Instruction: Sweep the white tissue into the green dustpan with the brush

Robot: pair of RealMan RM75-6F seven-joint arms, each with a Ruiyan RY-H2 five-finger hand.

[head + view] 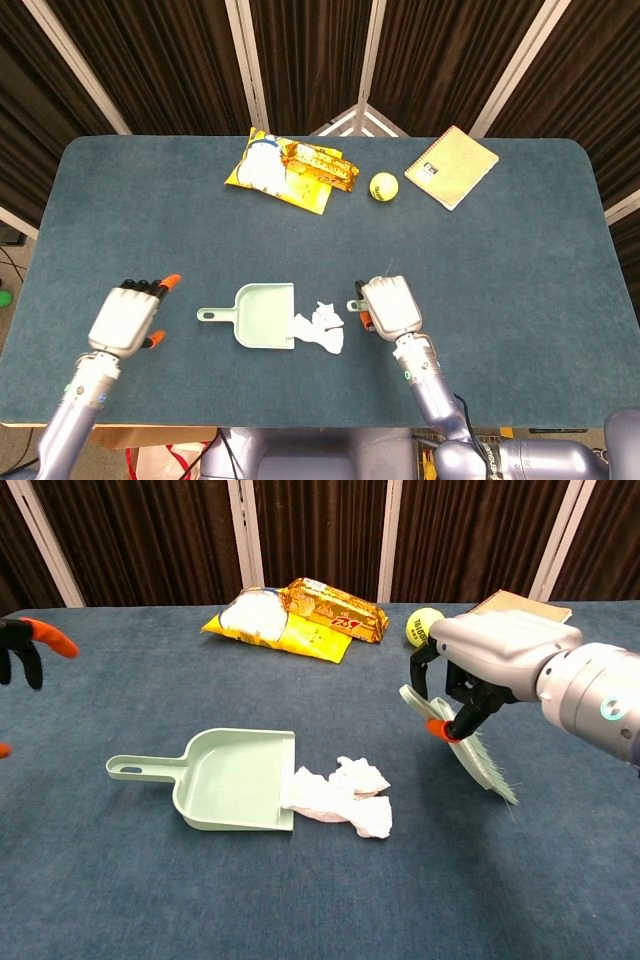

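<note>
The green dustpan [262, 315] [232, 779] lies mid-table, handle to the left, mouth to the right. The crumpled white tissue [322, 327] [343, 797] rests against its open edge. My right hand [391, 305] [497, 658] grips the brush [470, 750] by its handle, lifted off the table to the right of the tissue, bristles slanting down and to the right. My left hand [129, 312] is open, fingers apart, left of the dustpan handle; in the chest view only its fingertips [28, 645] show at the left edge.
At the back of the table [520, 240] lie a yellow snack bag [285, 169] [290, 618], a tennis ball [383, 186] [425, 627] and a spiral notebook [451, 166] [510, 608]. Dark curtains hang behind.
</note>
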